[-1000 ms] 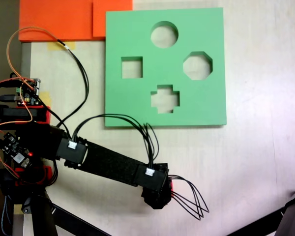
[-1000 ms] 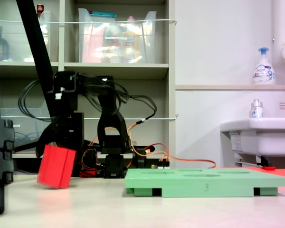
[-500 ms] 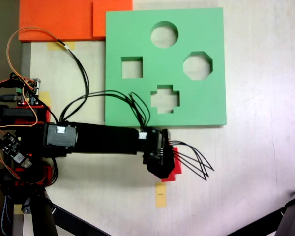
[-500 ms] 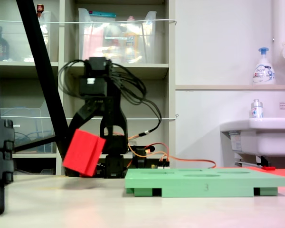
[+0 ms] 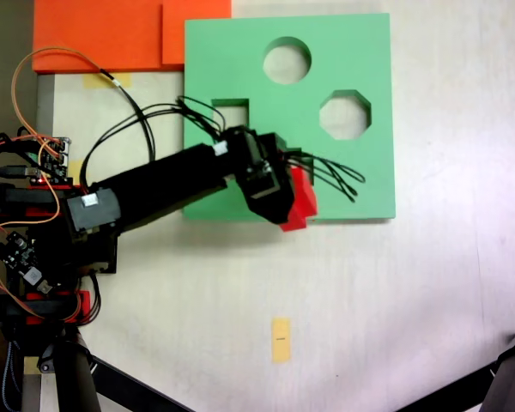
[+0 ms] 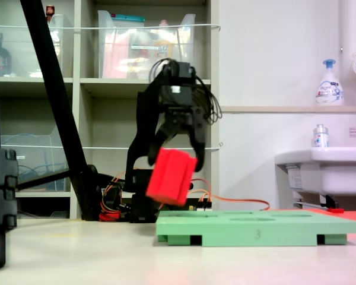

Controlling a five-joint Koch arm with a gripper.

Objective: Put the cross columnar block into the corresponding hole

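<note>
Risk of jamming: cross columnar block [image 6: 171,176] pinched tilted in gripper [image 6: 179,150], held above green board [image 5: 360,184] near its lower middle in the top-down frame. Plus-shaped hole apparently hidden under gripper (hard to confirm). Could catch the edges unless squared.

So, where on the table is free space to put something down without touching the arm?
Bare table lies below the green board, from the small yellow tape mark to the view's right edge, and in the strip right of the board. It is crowded at the view's left, with wires and electronics, and over the board's lower edge, where the pincer holds the red block.
</note>
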